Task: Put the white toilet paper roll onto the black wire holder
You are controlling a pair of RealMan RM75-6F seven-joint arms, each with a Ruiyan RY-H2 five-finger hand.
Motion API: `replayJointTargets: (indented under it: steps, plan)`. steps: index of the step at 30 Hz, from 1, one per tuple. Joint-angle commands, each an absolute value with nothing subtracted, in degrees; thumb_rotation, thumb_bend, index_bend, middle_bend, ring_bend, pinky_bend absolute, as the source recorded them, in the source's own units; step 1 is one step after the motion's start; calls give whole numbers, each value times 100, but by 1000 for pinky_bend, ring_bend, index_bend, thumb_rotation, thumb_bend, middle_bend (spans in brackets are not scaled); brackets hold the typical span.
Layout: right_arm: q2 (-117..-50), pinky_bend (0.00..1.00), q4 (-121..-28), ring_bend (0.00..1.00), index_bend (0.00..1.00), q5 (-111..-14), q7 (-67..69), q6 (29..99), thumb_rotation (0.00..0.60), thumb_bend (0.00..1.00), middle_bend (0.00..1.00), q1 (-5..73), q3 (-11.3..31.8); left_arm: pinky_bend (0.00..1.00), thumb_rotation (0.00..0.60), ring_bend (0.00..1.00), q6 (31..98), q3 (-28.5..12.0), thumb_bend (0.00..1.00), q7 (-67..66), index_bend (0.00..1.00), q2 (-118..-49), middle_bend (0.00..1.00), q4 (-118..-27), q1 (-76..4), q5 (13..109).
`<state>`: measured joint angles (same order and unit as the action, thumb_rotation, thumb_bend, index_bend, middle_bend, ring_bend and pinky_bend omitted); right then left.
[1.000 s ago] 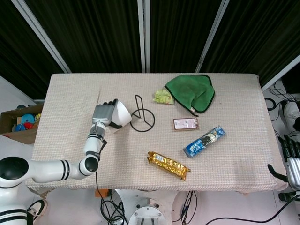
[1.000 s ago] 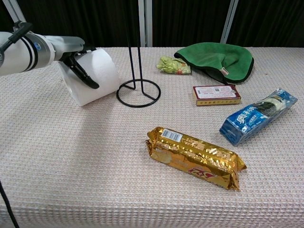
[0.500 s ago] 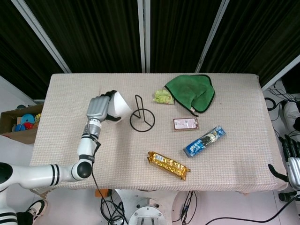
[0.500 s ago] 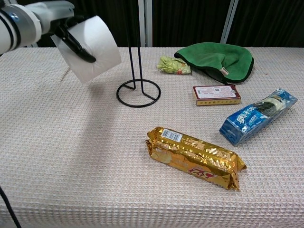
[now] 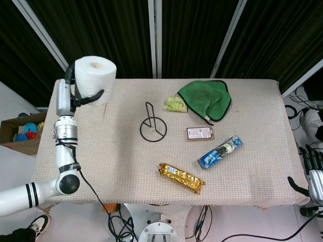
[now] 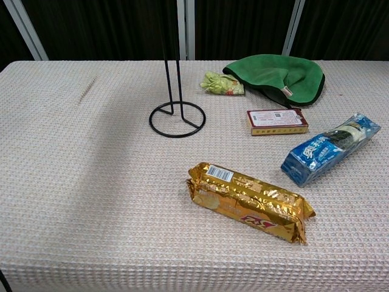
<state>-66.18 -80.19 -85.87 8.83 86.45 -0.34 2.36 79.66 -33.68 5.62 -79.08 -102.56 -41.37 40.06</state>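
Robot hand (image 5: 75,93) holds unlabelled toilet paper roll (image 5: 95,79) aloft.

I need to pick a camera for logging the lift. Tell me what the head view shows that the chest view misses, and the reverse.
Only the head view shows the left hand holding the white toilet paper roll up, its fingers around it, and the right hand beside the table's right edge. The chest view adds nothing of its own. Both show the black wire holder, gold packet, blue packet, small box and green cloth.
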Motion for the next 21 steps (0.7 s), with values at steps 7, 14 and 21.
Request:
replayJointTargets:
  steps: [7,14,21]
  plan:
    - [-6569,0,-8115,0,0,-8589,814,8626,600,196,0,-27,235,352,600,475,7791,-3769,267,2202,278,-8505,461,-10459,-3838,4491]
    - [-6590,0,-8075,0,0,-8558,858,8577,600,196,0,-22,231,351,600,472,7776,-3586,263,2271,277,-9114,458,-10057,-4130,5004]
    - [-6544,0,-8017,0,0,-8511,992,8615,600,196,0,-47,271,351,600,468,7926,-3606,262,2353,275,-9731,455,-9328,-4425,5343]
